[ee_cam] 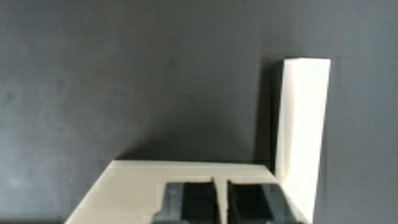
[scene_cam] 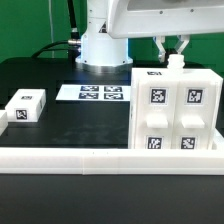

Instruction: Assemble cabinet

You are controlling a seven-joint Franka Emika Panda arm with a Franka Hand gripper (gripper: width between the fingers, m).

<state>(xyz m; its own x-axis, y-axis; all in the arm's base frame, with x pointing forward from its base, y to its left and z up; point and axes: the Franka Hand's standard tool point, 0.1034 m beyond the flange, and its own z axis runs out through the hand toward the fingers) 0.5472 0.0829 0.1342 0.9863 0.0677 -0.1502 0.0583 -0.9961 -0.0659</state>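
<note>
The cabinet (scene_cam: 176, 112), a large white box with several black-and-white tags on its front, stands at the exterior view's right. My gripper (scene_cam: 174, 52) hangs right over its top edge, beside a small white nub (scene_cam: 178, 63). In the wrist view my gripper (ee_cam: 217, 205) shows two dark fingers (ee_cam: 189, 205) almost touching, with only a thin pale line between them. They sit over a flat white cabinet face (ee_cam: 143, 185). A low white rail lies on the table beside the cabinet. Nothing clearly shows between the fingers.
A small white tagged block (scene_cam: 25, 105) lies at the exterior view's left. The marker board (scene_cam: 100, 93) lies in front of the robot base (scene_cam: 105, 45). A white rail (scene_cam: 90, 156) runs along the front of the dark table.
</note>
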